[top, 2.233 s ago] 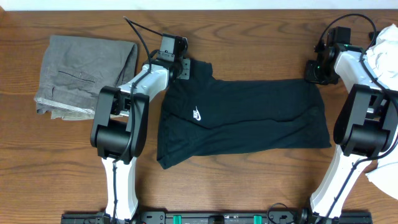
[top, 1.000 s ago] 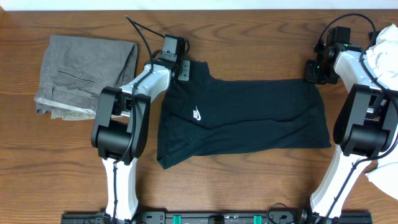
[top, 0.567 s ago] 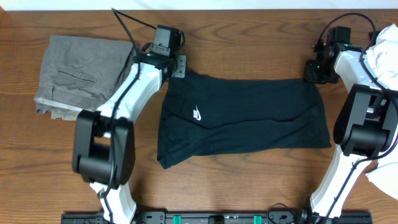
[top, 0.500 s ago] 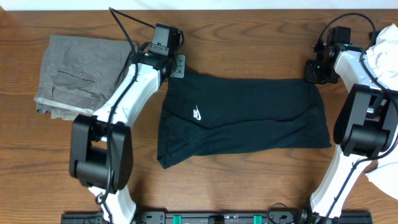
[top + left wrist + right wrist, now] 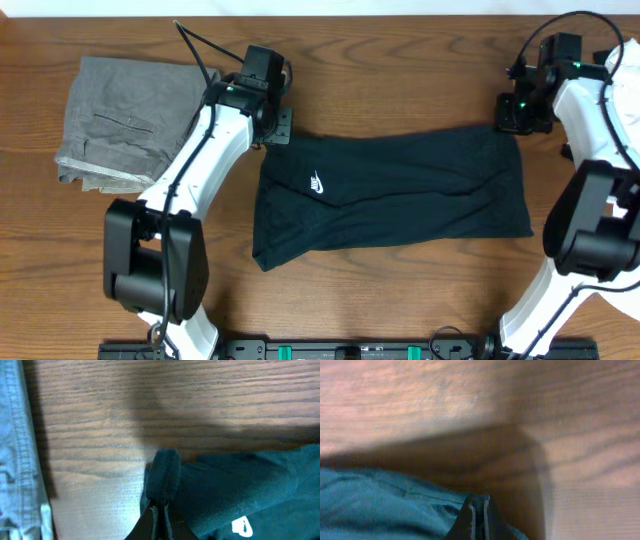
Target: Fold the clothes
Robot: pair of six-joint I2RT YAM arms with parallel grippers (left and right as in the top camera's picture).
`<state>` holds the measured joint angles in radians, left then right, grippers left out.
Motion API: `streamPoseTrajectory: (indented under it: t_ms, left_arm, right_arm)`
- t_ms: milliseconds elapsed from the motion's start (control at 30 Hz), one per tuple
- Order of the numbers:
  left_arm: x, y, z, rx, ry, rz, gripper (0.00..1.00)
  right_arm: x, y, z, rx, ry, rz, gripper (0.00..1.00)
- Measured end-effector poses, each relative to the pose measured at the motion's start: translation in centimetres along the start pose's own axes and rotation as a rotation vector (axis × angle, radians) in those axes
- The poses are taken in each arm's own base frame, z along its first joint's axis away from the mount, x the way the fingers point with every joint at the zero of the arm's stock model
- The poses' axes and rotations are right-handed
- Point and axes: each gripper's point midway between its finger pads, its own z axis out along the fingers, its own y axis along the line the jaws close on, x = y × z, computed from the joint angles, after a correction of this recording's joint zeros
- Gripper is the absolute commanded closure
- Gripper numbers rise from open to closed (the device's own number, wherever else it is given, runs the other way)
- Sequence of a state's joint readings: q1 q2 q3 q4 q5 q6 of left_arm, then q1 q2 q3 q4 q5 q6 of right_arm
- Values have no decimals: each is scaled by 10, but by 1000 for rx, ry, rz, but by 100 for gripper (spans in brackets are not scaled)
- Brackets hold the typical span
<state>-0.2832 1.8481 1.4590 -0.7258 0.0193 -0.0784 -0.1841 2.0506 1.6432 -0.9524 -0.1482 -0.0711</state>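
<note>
Starting at the far left, the grey trousers lie on the table as a neat, flat rectangle. They look already folded, so that part of the job seems done.

Just right of them, the left gripper has its jaws pinched tight on the far-left corner of the black T-shirt. In the left wrist view a small wad of dark cloth bulges out past the closed tips of the left gripper.

The T-shirt lies sideways across the middle of the table, well apart from the trousers. Its white logo is toward the left end and a flap points to the near left. It reads as a wide band, possibly doubled over once, but the layers are hard to tell apart.

At the shirt's far-right corner, the right gripper is likewise clamped on the cloth. In the right wrist view its jaws meet on the fabric edge.

With both far corners held, the step in hand looks like carrying that far edge over toward the near one. The shirt still needs this fold and probably at least one more.

At the right edge a white garment shows behind the right arm, rumpled and unfolded.
</note>
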Motion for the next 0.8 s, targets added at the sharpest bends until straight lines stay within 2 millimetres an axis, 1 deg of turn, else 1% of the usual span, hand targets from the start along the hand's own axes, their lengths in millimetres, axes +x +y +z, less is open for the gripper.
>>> streamPoseTrajectory:
  t_ms: [67, 200, 300, 367, 467, 633, 800]
  left_arm:
    - [0, 0, -9, 1, -7, -9, 94]
    - [3, 1, -31, 4, -21, -44, 94]
    - [9, 3, -39, 2, -4, -65, 94]
    - [17, 4, -40, -4, 25, -77, 94]
    - [23, 4, -40, -7, 50, -84, 94]
    - [22, 4, -40, -6, 47, -93, 94]
    - [18, 4, -37, -2, 25, -104, 94]
  right_arm:
    - [6, 2, -5, -5, 19, -10, 99]
    - [20, 4, -6, -16, 73, -24, 99]
    - [29, 5, -8, -20, 110, -32, 99]
    - [38, 5, -9, -24, 146, -28, 99]
    - [46, 1, -12, -26, 175, -17, 99]
    - [45, -10, -15, -31, 161, -7, 99]
    - [39, -8, -21, -78, 125, -29, 99]
